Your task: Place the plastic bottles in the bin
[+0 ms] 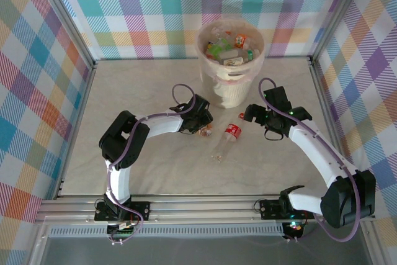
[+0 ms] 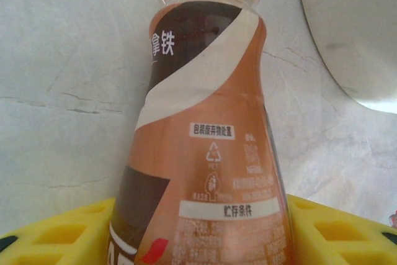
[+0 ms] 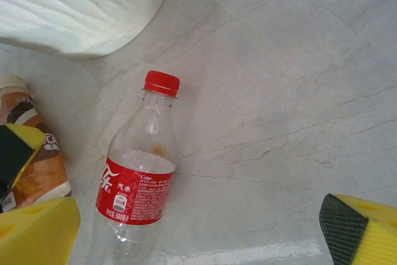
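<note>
Brown bottle (image 2: 211,153), just near-left of the bin (image 1: 232,91), is between the closing jaws of the left gripper (image 1: 202,126); red-capped bottle (image 3: 136,178) lies loose on the table (image 1: 136,91) to its right, below the right gripper (image 1: 249,115), jaws wide.

You are looking at a robotics lab test cell: the left arm (image 1: 124,138) and the right arm (image 1: 322,159) are bolted side by side to an aluminium extrusion rail (image 1: 205,206) at the near edge of a marble-patterned table top (image 1: 149,91). Aluminium frame posts (image 1: 65,20) box the table in, and pastel plaid cloth walls (image 1: 37,91) close it on three sides like a backdrop. At the far end stands a bin (image 1: 200,46) stuffed with plastic bottles (image 1: 231,51).
</note>
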`<act>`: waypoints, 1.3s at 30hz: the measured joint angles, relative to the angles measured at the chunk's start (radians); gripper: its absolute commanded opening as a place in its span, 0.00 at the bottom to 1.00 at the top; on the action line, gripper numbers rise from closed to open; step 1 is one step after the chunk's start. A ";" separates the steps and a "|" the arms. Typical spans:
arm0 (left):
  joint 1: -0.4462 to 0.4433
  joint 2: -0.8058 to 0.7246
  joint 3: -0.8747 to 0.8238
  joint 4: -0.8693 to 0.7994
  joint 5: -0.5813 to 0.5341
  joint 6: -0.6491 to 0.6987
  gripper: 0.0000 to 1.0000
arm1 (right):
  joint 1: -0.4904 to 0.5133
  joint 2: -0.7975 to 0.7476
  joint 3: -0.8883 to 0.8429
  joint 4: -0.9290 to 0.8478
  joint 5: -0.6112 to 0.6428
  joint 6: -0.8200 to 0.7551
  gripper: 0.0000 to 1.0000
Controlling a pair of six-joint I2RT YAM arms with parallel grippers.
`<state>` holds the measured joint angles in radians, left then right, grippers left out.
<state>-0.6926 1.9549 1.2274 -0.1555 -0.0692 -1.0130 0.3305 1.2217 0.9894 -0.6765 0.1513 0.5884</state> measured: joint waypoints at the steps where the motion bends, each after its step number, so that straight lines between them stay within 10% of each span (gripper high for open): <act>1: 0.000 -0.002 0.000 -0.004 -0.007 0.002 0.51 | 0.000 0.000 0.000 0.000 0.000 0.000 1.00; 11: 0.000 -0.086 0.000 -0.238 -0.233 0.106 0.44 | 0.000 -0.002 0.000 0.000 0.001 0.000 1.00; 20: 0.027 -0.340 0.048 -0.295 -0.389 0.460 0.40 | 0.000 -0.039 0.000 0.000 0.001 0.000 1.00; 39: 0.100 -0.146 0.863 -0.319 -0.122 1.056 0.38 | 0.000 -0.089 -0.010 0.000 0.001 0.000 1.00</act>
<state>-0.5930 1.8088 2.0899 -0.4747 -0.1909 0.0429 0.3305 1.1328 0.9794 -0.6769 0.1520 0.5880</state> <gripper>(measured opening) 0.529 0.996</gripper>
